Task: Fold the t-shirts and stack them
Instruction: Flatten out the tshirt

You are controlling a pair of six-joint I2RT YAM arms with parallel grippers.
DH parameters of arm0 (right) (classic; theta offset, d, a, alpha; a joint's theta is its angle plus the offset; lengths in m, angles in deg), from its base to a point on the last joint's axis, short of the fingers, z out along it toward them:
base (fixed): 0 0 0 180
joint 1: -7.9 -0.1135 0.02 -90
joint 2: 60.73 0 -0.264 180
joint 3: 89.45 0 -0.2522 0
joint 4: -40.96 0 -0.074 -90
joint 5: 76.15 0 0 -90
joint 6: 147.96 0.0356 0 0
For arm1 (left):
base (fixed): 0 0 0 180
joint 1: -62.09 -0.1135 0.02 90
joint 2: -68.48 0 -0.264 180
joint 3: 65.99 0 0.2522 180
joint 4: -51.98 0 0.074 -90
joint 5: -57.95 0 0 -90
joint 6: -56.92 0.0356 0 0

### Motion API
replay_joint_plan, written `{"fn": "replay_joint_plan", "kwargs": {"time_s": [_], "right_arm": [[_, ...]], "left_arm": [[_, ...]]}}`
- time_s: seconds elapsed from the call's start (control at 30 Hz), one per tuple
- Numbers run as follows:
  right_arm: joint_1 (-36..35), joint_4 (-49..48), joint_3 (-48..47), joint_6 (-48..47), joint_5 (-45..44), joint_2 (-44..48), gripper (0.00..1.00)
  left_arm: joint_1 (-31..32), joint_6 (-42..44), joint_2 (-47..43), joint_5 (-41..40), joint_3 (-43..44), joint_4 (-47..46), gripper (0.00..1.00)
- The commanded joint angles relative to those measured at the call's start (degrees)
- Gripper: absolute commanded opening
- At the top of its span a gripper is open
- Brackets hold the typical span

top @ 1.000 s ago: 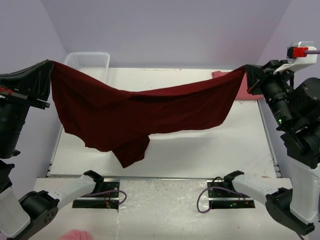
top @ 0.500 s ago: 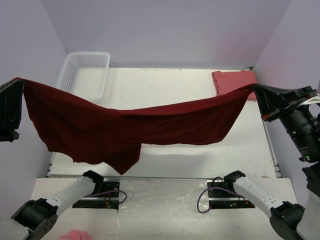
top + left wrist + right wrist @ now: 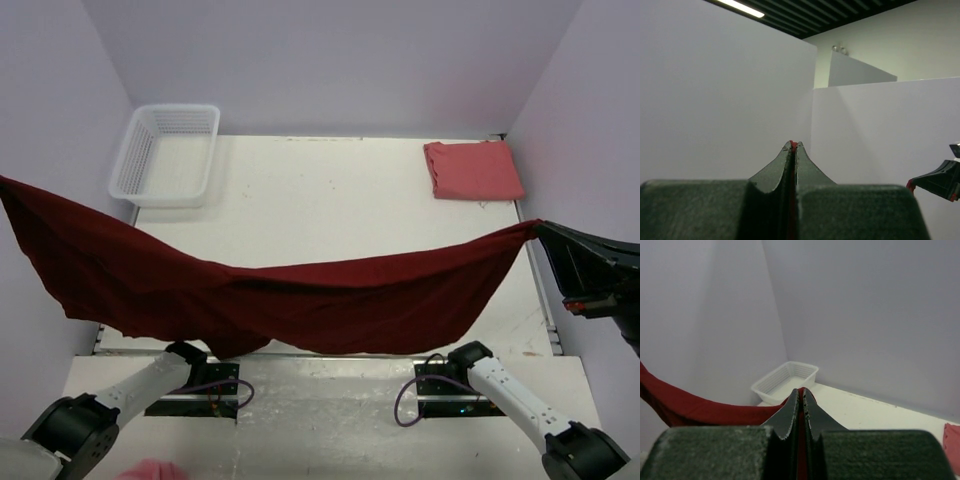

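The dark maroon cloth t-shirt (image 3: 300, 305) sags, stretched between the left hand (image 3: 792, 145) and right hand (image 3: 801, 390), both clamped on its edges.

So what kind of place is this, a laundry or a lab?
Most likely a robot test cell: bare lilac walls box in a white table, the left pincer and right pincer stretch a maroon shirt above it, and a folded pink shirt and basket sit on it.

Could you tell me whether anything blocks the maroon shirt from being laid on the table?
Nothing visible does: the basket and folded pink shirt sit in the far corners, apart from the maroon shirt.
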Motion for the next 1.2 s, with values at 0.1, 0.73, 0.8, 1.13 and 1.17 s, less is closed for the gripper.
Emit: {"fn": "replay_joint_plan", "kwargs": {"time_s": [0.1, 0.73, 0.8, 1.13, 1.17], "right_arm": [[-0.1, -2.2, -4.4, 0.2, 6.5, 1.0, 0.0], [0.0, -2.6, 3.7, 1.6, 4.0, 6.5, 0.0], [0.0, -3.5, 9.5, 2.9, 1.9, 7.6, 0.0], [0.0, -10.9, 34.3, 7.6, -20.4, 2.6, 0.0], [0.0, -11.8, 37.2, 8.3, -23.2, -0.3, 0.0]], "left_arm": [[-0.6, -5.8, 2.9, 9.6, 0.1, -12.2, 0.0], [-1.4, -9.6, 1.9, 12.5, -8.5, -16.9, 0.0], [-1.4, -9.1, 1.1, 10.6, -13.7, -16.2, 0.0], [-1.4, -3.8, 6.7, -2.3, -42.5, -17.6, 0.0], [-1.4, -3.7, 8.7, -3.9, -47.1, -20.2, 0.0]]}}
